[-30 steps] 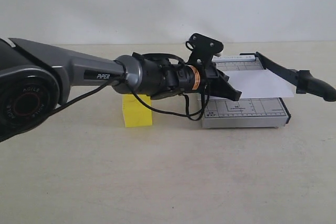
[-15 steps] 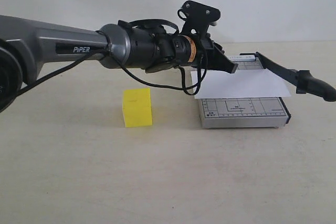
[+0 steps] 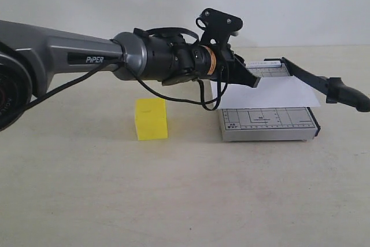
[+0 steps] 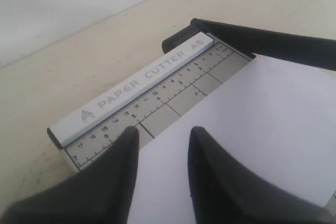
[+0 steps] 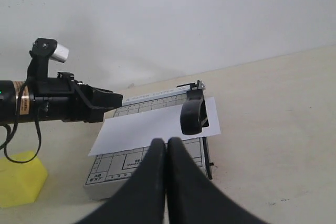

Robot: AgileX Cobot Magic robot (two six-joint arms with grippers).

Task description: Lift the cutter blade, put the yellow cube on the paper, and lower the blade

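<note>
**Blade up, cube not yet on the paper**

The grey trimmer (image 3: 269, 124) sits on the counter (image 3: 173, 189) and serves as the landmark here. The paper (image 3: 272, 92) lies flat across its bed, and one end overhangs the trimmer's edge on the cube side. The cutter blade (image 3: 312, 77) slants up from its hinge at the trimmer's far corner. Its thick handle (image 3: 347, 93) hangs out past the side of the trimmer that faces away from the cube.

The yellow cube (image 3: 151, 118) rests on the counter beside the trimmer, clear of it and of the paper, with nothing gripping it.

The left tool (image 3: 254, 81) reaches in from the cube side and hovers above the trimmer at the overhanging end of the paper. In its wrist view the left tool (image 4: 164, 132) is spread, with only the paper (image 4: 252, 124) and the trimmer's printed scale showing in the gap. The white bar (image 4: 131, 85) lettered "PAPER CUTTER A5" lies just beyond, and the cutter blade (image 4: 262, 40) crosses past that bar's end.

The right tool (image 5: 167, 142) has its fingers pressed together on nothing. It is held off the trimmer's near side, and the blade handle (image 5: 191, 114) and paper (image 5: 152, 124) lie past it.
</note>
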